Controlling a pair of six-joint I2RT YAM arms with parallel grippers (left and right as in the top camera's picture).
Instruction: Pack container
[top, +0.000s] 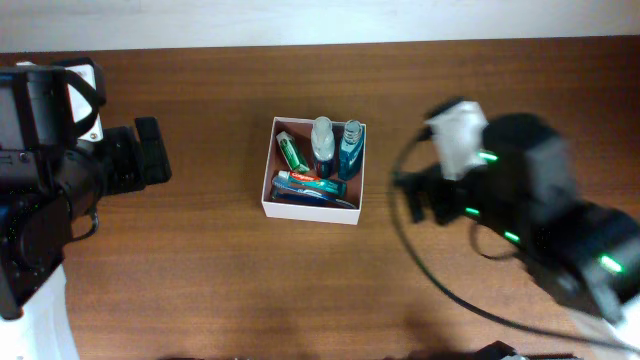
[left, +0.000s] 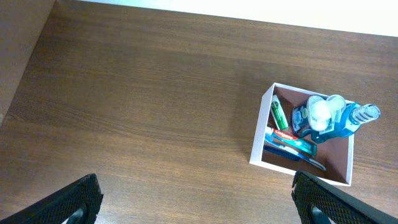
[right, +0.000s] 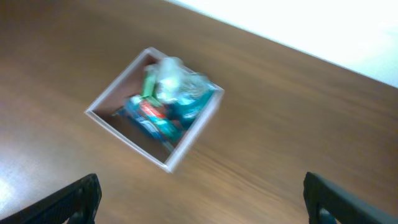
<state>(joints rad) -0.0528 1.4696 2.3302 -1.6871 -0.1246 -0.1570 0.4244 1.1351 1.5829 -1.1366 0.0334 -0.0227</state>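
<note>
Container (top: 310, 211) sits flat, mouth upward; toothpaste (top: 308, 184) lies along near wall

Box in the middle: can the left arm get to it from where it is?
Probably yes. Only bare table lies between the left arm and the box, and the box has no lid on it. The arm's jaws stand wide open, and the right arm is off on the other side.
</note>
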